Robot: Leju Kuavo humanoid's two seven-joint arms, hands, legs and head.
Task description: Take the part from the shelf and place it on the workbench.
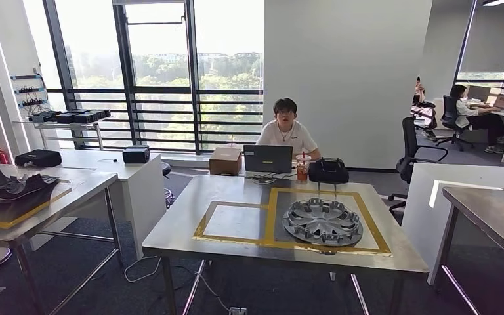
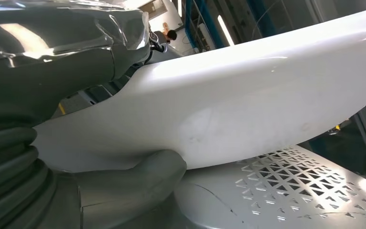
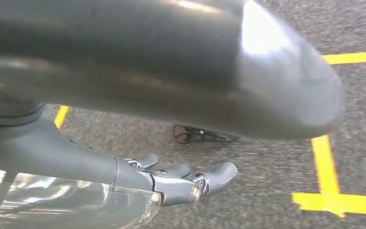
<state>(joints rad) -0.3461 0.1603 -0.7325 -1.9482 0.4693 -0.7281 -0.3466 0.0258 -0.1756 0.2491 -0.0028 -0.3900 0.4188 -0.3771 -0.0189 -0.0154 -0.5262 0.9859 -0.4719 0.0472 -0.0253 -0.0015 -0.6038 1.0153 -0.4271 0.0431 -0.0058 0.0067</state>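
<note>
Above perforated metal, left robot hand (image 2: 90,157) grips part (image 2: 248,100).

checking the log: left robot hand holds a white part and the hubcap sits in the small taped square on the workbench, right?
Not quite. The head view shows the hubcap in the large taped square, not the small one. The left robot hand does hold the white part.

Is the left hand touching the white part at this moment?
Touching. The left wrist view shows the left hand with its thick grey thumb pressed up against the underside of the white part, no gap between them.
</note>
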